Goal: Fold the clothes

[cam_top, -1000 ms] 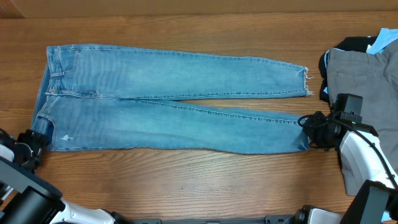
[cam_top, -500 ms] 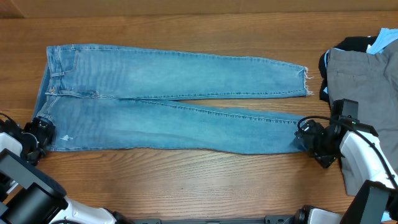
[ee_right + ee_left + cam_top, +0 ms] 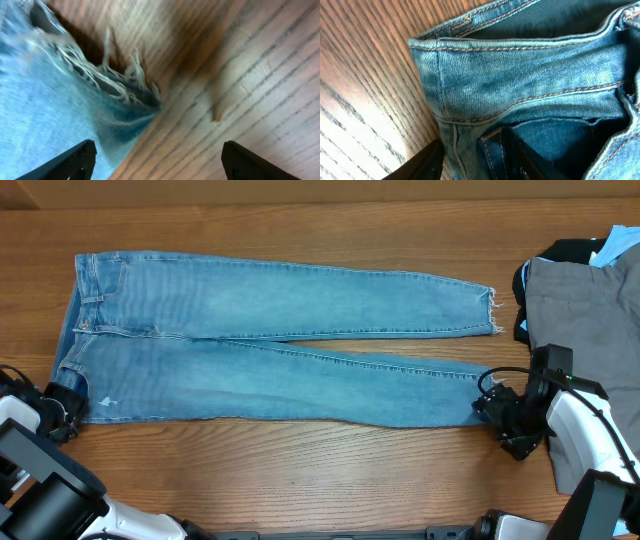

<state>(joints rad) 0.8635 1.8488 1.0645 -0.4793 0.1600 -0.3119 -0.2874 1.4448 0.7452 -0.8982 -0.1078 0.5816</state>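
Light-blue denim jeans (image 3: pixel 270 340) lie flat across the wooden table, waistband to the left and both legs running right. My left gripper (image 3: pixel 62 402) is at the near corner of the waistband. In the left wrist view its jaws (image 3: pixel 475 165), still part open, straddle a fold of stitched denim (image 3: pixel 520 75). My right gripper (image 3: pixel 492 412) sits at the frayed hem of the near leg. Seen from the right wrist, it (image 3: pixel 160 165) stands wide open, one finger (image 3: pixel 70 160) over the hem (image 3: pixel 115 85) and the other over bare wood.
A pile at the far right holds grey trousers (image 3: pixel 590 310), with a black garment (image 3: pixel 565 250) and a pale-blue one (image 3: pixel 620 245) behind them. The right arm's white body (image 3: pixel 585 440) lies just in front of that pile.
The left gripper slid onto the waistband corner and its jaws narrowed around the denim. The right gripper opened wide and shifted toward the near leg's hem.
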